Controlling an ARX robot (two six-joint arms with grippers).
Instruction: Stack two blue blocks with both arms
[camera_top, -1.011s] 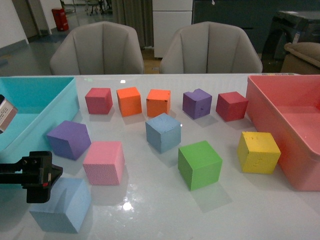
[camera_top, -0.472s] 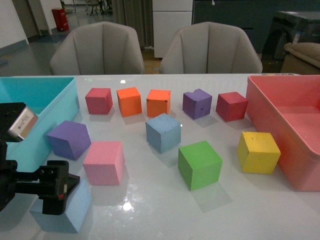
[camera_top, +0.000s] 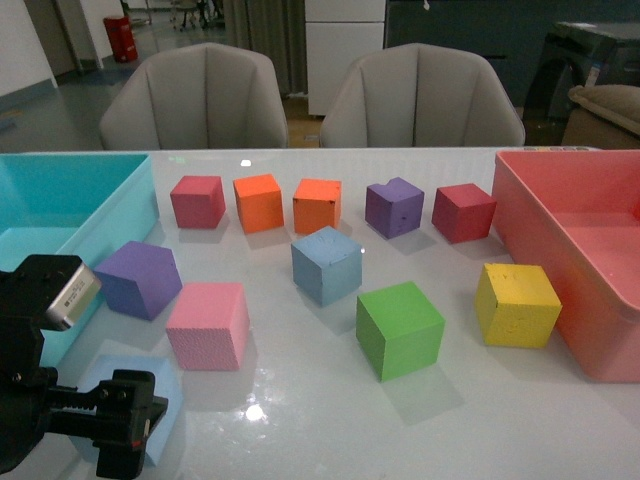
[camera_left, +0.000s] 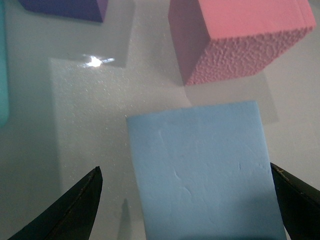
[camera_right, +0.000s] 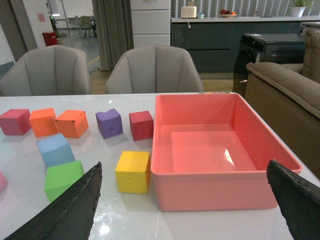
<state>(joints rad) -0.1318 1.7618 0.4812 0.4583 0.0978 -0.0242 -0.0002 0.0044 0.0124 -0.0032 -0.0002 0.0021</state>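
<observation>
Down at the near left corner of the counter (camera_top: 330, 430), finds the left hand (camera_left: 185, 210) low over one blue block (camera_left: 200, 165), fingers (camera_left: 75, 210) spread apart, one to each side of the cube. Leaves a strip of bare counter between one finger and the block; sets the other right at the opposite edge, contact impossible to tell. Clamps on nothing.

Just beyond that block, shows a pink cube (camera_top: 208, 325), and further left and farther off a purple cube (camera_top: 138, 278) beside the wall of the teal bin (camera_top: 140, 205).

Places the second blue block (camera_top: 326, 262) near the middle of the counter, resting flat and apart from its neighbours, with a green cube (camera_top: 400, 328) nearer and to its right and a yellow cube (camera_top: 517, 303) further right, close to the red bin (camera_top: 560, 300).

Keeps the right hand (camera_right: 182, 207) out of the front view; from its own wrist camera, shows the two fingers wide apart, raised above the counter, with nothing between them.
</observation>
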